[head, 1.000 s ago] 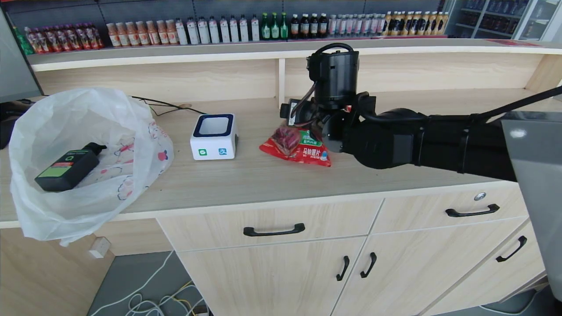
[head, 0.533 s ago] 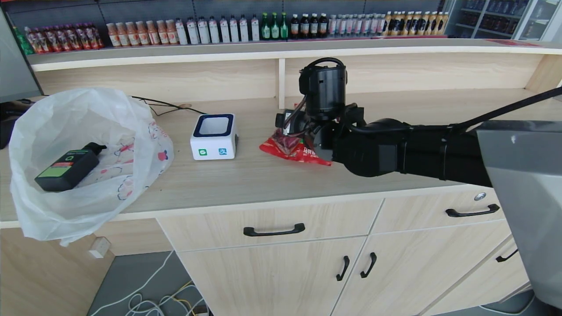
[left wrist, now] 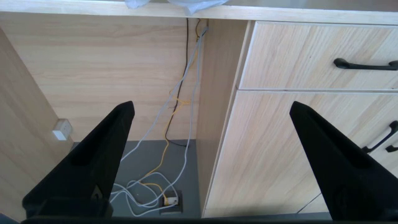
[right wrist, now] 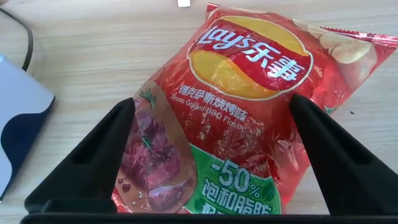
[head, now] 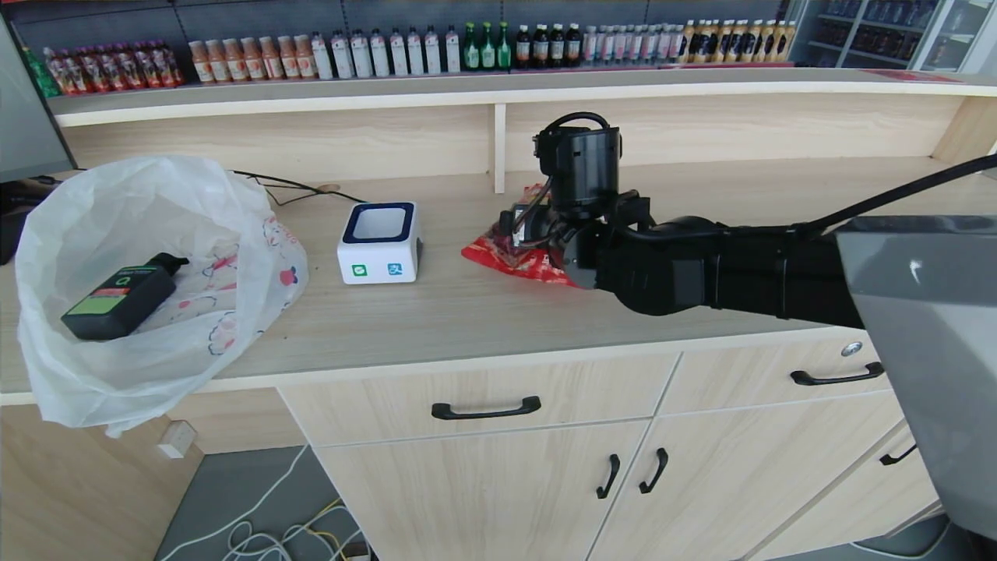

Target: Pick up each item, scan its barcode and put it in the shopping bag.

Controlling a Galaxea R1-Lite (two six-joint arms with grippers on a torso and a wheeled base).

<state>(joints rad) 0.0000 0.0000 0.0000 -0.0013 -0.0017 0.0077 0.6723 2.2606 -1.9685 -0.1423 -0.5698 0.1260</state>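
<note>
One red crisp bag (right wrist: pixel 249 68) was seen lying on the wooden counter (head: pixel 436 312), right of the white scanner box (head: pixel 379 243), with the right claw (right wrist: pixel 211 102) positioned over it, fingers spread wide either side and nothing gripped. The left claw (left wrist: pixel 211 106) was held open and empty below the counter, before the cabinet fronts. A dark bottle (head: pixel 121 298) was seen inside the white shopping bag (head: pixel 62 210) at the counter's left end.

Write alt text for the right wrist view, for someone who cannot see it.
A red chip bag lies on the wooden counter between the open jaws of the right gripper. A corner of the scanner shows nearby.
</note>
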